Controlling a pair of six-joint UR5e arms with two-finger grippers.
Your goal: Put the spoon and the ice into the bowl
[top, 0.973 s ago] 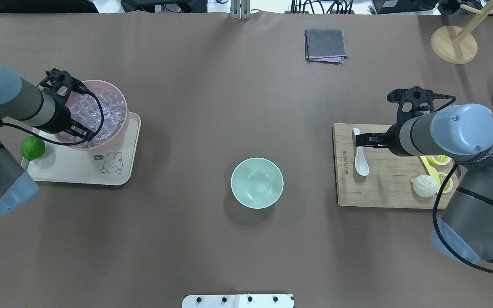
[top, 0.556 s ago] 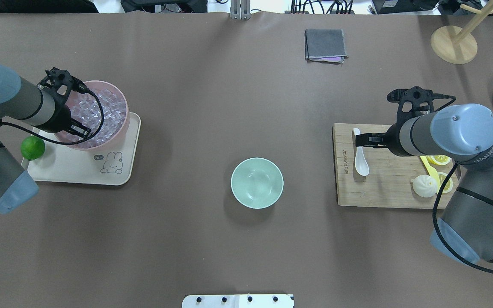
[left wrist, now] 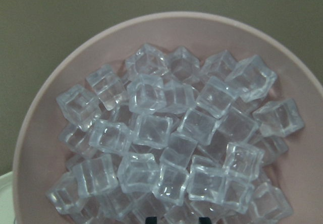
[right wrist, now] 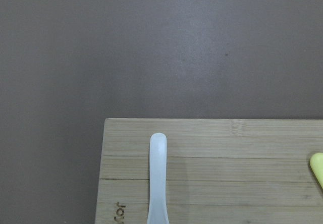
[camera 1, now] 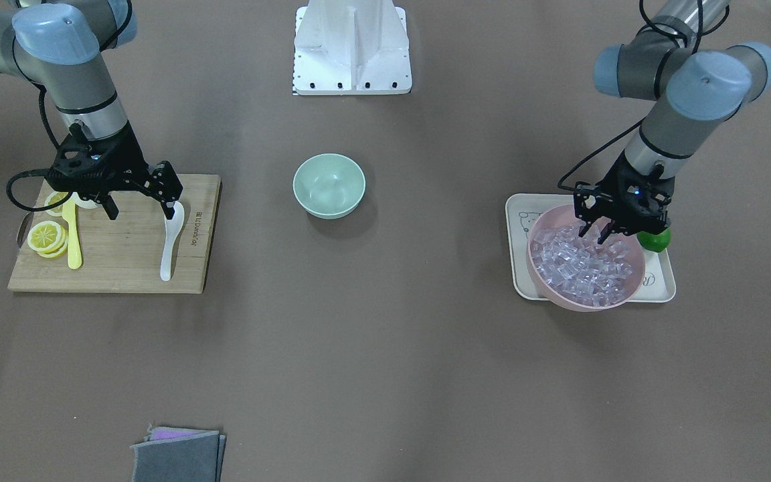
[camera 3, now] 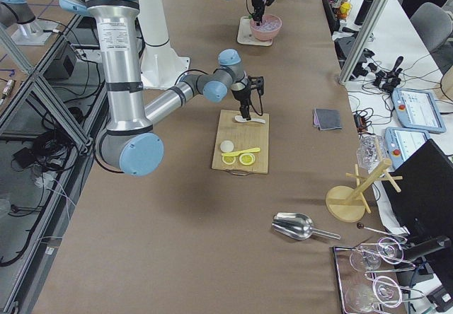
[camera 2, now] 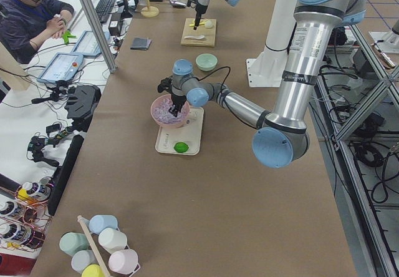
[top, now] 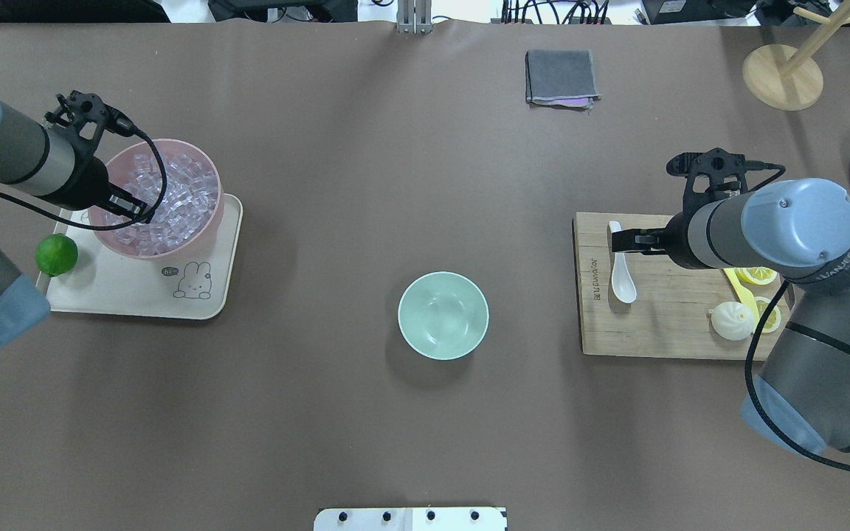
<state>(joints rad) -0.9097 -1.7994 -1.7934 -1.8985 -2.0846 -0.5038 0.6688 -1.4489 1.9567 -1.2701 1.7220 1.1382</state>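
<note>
Clear ice [left wrist: 151,130] heaps the pink bowl [top: 216,210] by the left edge of the table [top: 322,184]; left gripper [camera 1: 597,234] has closed on a cube, tips barely in wrist view. Right gripper [camera 1: 140,207] gapes wide over the spoon [top: 622,276], right edge; green bowl [top: 443,316] mid-table.

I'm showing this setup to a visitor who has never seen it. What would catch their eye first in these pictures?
Most striking is the pink bowl heaped with clear ice on a cream tray at the robot's left, the left gripper closed on an ice cube. The mint-green bowl sits empty mid-table, and the right gripper hangs open over the handle of the white spoon on the wooden board.
</note>
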